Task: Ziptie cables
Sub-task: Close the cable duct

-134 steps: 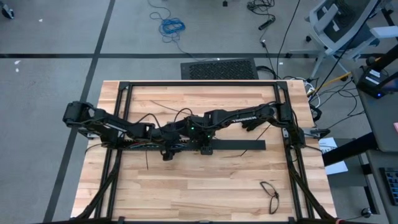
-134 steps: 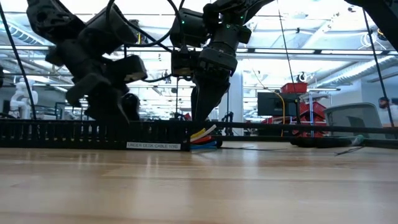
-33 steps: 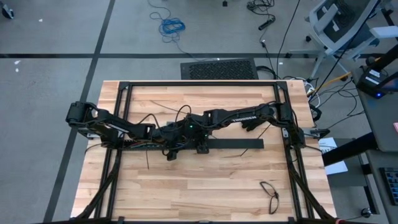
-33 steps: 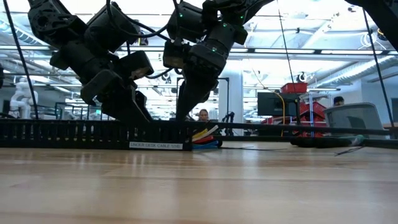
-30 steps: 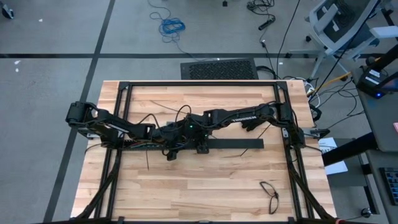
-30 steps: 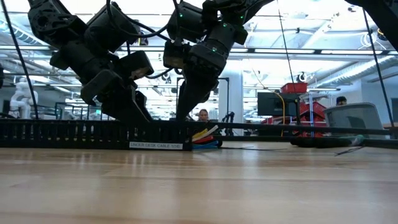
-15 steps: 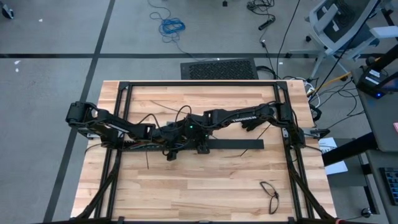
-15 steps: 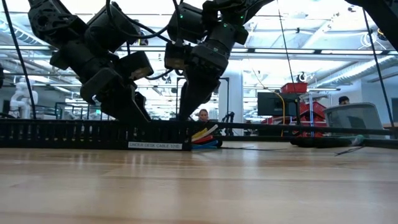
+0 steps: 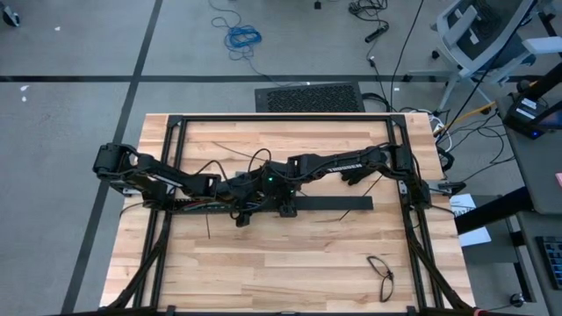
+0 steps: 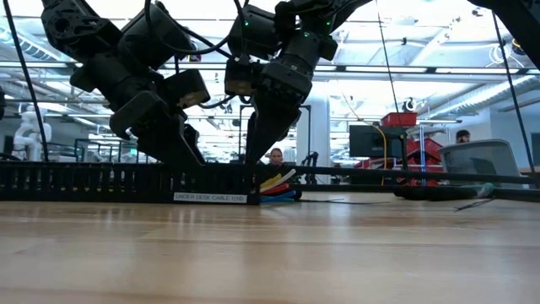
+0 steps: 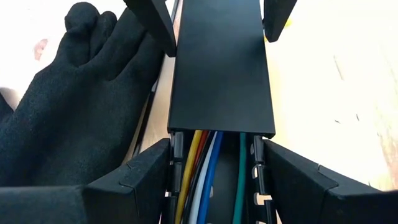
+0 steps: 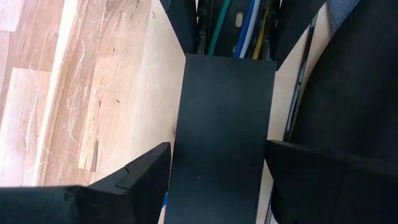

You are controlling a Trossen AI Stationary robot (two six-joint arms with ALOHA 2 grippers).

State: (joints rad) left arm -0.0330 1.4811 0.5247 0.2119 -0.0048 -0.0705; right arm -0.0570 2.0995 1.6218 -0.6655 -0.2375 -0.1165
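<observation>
While both arms meet over the wooden table (image 9: 290,254), the left gripper (image 11: 217,168) and right gripper (image 12: 221,165) straddle the bar (image 11: 221,74), jaws spread; cables (image 11: 202,174) lie inside it. Behind, a bright workshop.

cables (image 11: 205,171) inside slotted bar (image 9: 338,204), both grippers astride it

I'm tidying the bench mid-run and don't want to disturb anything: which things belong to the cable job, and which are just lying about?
Job:
- cables lying in the slotted black duct
- flat black cover on that duct
- left gripper and right gripper, each straddling the duct

Lying about:
- black glove beside the duct
- eyeglasses near the table's corner
</observation>
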